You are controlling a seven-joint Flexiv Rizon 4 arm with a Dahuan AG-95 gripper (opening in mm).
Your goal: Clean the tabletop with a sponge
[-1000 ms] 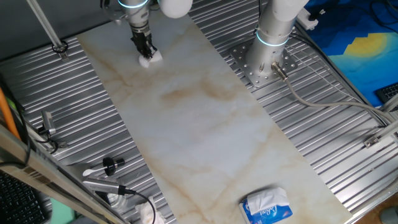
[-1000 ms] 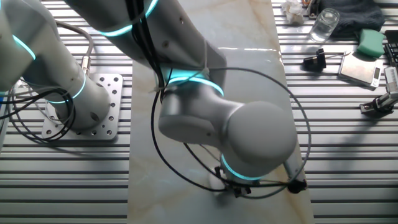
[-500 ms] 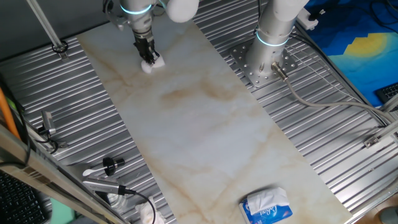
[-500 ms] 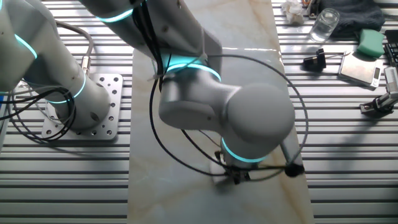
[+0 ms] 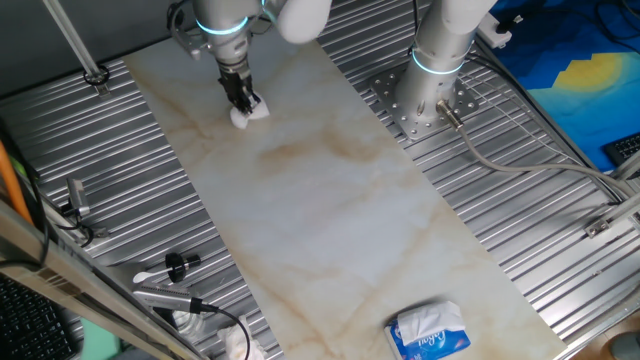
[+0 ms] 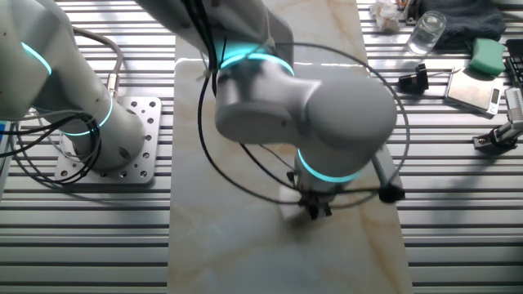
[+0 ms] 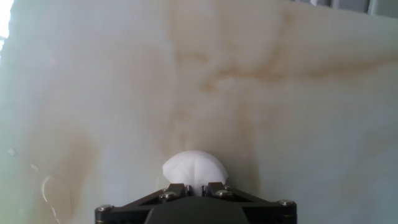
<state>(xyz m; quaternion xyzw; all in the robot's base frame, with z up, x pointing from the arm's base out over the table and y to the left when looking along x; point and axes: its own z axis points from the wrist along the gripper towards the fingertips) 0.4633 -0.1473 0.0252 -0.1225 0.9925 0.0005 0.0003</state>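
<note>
While the jaws pinch the sponge (image 5: pixel 250 113) between them, it presses flat onto the tabletop (image 5: pixel 330 210).

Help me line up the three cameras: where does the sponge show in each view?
One fixed view: sponge upper left, under the gripper.
The other fixed view: a pale patch low centre, mostly hidden by the arm.
Hand view: bottom centre, between the fingers.
Shared landmark: the veined tabletop.

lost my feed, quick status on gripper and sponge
Gripper shut on sponge. Sponge pressed on tabletop, far end. Tissue pack at near end, not in the way.
</note>
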